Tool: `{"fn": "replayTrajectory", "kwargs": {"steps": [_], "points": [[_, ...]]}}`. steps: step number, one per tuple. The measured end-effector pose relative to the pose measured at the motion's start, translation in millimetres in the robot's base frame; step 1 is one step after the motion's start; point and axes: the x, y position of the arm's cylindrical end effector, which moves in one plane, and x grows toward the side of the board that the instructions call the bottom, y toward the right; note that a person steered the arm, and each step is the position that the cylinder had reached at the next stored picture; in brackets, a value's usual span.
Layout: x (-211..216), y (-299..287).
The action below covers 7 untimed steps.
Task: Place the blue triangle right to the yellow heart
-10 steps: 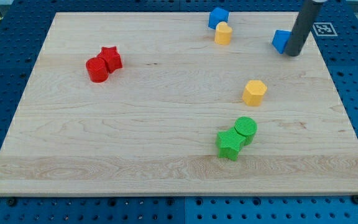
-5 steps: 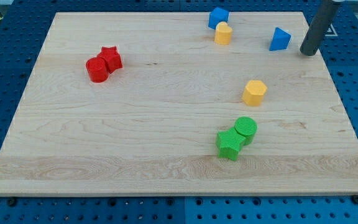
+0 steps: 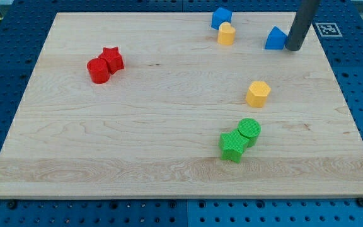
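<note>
The blue triangle point(image 3: 275, 39) lies near the view's top right of the wooden board. My tip point(image 3: 293, 48) is right against its right side. The yellow heart point(image 3: 226, 34) lies to the triangle's left, with a gap between them. A blue cube point(image 3: 220, 17) sits just above the heart, touching it.
A yellow hexagon point(image 3: 258, 94) lies below the triangle. A green cylinder point(image 3: 249, 130) and green star point(image 3: 232, 146) sit together lower down. A red star point(image 3: 112, 58) and red cylinder point(image 3: 97, 70) sit together at the left. The board's top edge point(image 3: 169, 13) is close above the triangle.
My tip swung out to the right of the triangle, then came back left against it. The blue triangle has slid a little to the left, toward the yellow heart.
</note>
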Motion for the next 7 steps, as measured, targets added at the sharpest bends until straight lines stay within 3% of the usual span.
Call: {"fn": "replayTrajectory", "kwargs": {"steps": [7], "points": [[-60, -56]]}}
